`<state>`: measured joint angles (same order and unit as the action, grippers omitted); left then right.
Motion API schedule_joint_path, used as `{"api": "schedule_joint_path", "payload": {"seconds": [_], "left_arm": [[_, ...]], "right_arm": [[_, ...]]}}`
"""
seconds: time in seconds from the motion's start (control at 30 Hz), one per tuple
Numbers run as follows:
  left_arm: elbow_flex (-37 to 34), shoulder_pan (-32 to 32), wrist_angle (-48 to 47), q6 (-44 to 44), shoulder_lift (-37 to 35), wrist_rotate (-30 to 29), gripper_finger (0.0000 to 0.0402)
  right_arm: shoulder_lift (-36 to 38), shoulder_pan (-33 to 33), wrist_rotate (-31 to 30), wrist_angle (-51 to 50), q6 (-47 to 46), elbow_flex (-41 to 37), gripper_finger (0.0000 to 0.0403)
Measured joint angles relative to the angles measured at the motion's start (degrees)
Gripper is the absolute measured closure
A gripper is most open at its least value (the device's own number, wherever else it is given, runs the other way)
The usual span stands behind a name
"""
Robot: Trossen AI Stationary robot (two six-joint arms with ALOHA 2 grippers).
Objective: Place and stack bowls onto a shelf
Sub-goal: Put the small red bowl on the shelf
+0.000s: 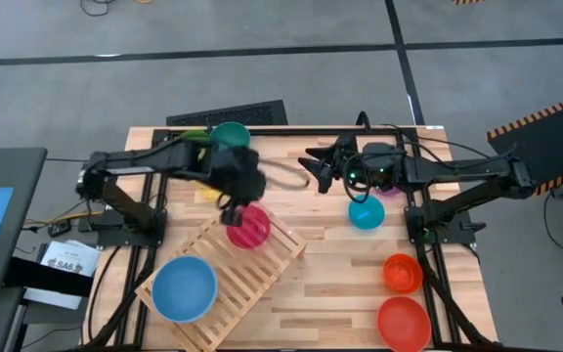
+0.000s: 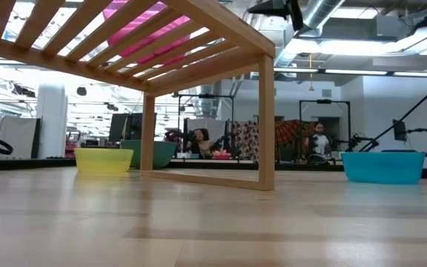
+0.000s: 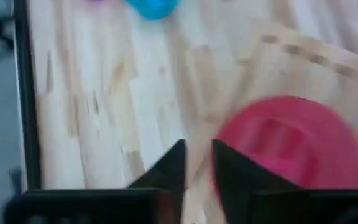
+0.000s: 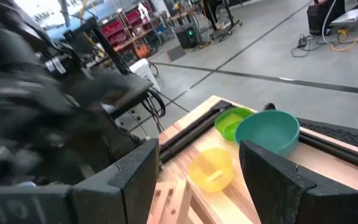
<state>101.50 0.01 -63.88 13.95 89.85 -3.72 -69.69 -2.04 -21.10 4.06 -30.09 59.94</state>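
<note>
A pink bowl (image 1: 248, 227) sits upright on the far end of the slatted wooden shelf (image 1: 262, 269). It also shows in the left wrist view (image 3: 291, 146) and through the slats in the low view (image 2: 150, 33). A large blue bowl (image 1: 184, 288) sits on the shelf's near left end. My left gripper (image 1: 231, 208) hovers just left of the pink bowl. Its fingers (image 3: 178, 165) are narrowly apart, with only bare wood between them. My right gripper (image 1: 314, 168) is partly open and empty above the table's far middle; it also shows in its own wrist view (image 4: 197, 168).
A teal bowl (image 1: 229, 135), a green bowl (image 1: 194, 137) and a yellow bowl (image 1: 208, 192) stand at the far left, partly under my left arm. A light blue bowl (image 1: 366, 212) and a purple bowl (image 1: 391, 192) stand right of centre. An orange bowl (image 1: 402, 272) and a red bowl (image 1: 404, 323) stand near right.
</note>
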Motion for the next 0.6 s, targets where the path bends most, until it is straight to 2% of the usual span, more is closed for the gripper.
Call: {"api": "schedule_joint_path", "payload": {"seconds": [0.07,0.13,0.27,0.47,0.6], "left_arm": [[-3.47,2.65,4.18,-4.98,0.12,1.87,0.0388],[-7.23,4.35,10.97,-10.49,0.12,3.8,0.0393],[-12.31,5.24,18.83,-21.14,-0.24,4.84,0.04],[-15.85,5.07,18.85,-29.88,-0.32,9.2,0.0401],[-17.49,4.45,19.06,-31.88,-0.34,9.47,0.0401]], "right_arm": [[0.0,0.0,-0.03,0.86,0.11,0.0,0.0154],[0.0,0.0,-0.03,1.41,0.88,0.0,0.0154],[0.0,0.0,-0.04,1.69,1.57,0.0,0.0154],[0.0,-1.04,-0.16,2.01,2.09,0.0,0.0154],[0.0,-2.18,-0.14,2.03,2.07,0.0,0.0154]]}}
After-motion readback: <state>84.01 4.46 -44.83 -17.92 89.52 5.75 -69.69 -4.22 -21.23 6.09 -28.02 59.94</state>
